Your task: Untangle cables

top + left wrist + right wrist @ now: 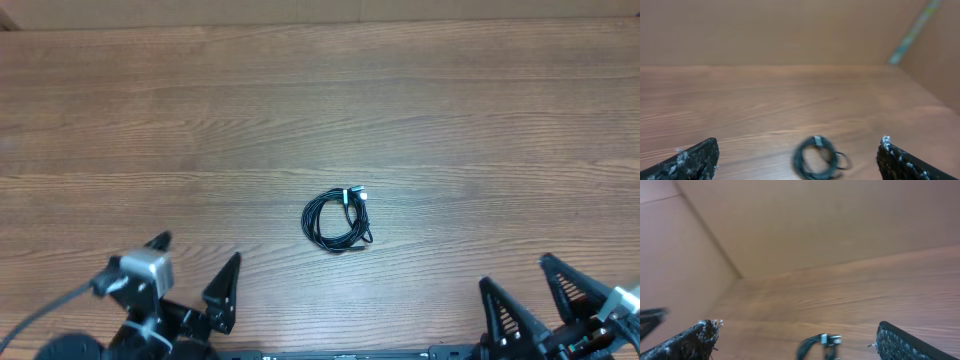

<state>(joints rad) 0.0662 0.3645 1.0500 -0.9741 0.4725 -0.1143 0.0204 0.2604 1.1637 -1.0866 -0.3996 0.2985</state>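
**Cables** (338,222): Several thin black cords are wound together into one small, roughly round coil. It lies flat on the wooden counter (300,100), near the middle and slightly toward the robot's side. A silvery-white plug end (356,193) sits on the coil's far right edge. A small loop juts out at its near right side. The separate cords cannot be told apart within the bundle.

**Left gripper** (193,266): It is positioned at the near edge of the counter, left of the coil and well apart from it. Its fingers (226,288) are spread wide with nothing between them. The left wrist view shows the coil ahead on the counter, low in the frame and blurred.

**Right gripper** (532,290): It is positioned at the near edge, right of the coil and well apart from it. Its fingers (498,308) are spread wide and hold nothing. In the right wrist view the coil is cut off by the lower edge, with the pale plug end showing.

**Contact**: Neither gripper touches the cables.

**Surroundings**: Plain tan wall panels (840,220) stand beyond the counter.
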